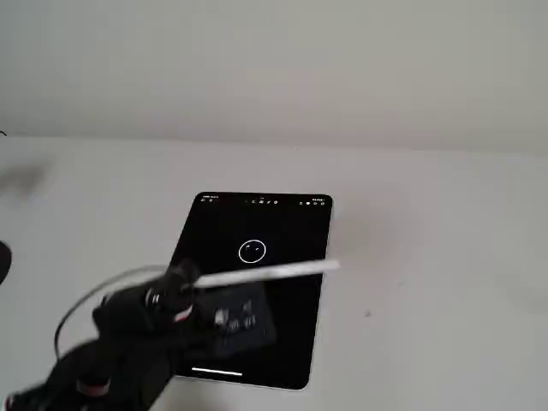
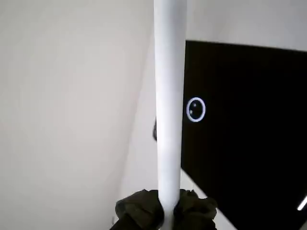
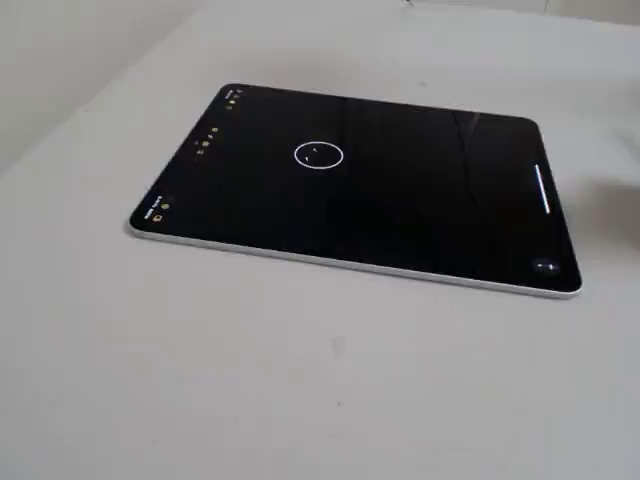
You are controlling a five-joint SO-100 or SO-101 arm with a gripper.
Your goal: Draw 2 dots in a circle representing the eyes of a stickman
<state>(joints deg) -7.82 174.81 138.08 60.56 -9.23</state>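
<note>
While jaws clamped on stylus [image 2: 169,96] w/ both dots [image 2: 194,109] showing inside circle [image 1: 252,251], lift gripper [image 2: 165,208] straight off tablet [image 3: 420,215], no stray marks.

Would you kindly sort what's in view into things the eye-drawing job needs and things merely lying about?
Needed for the job:
- circle on the tablet screen
- dots, already inside the circle
- white stylus, held in the tool

Merely lying about:
- nothing else shows on the table
</note>
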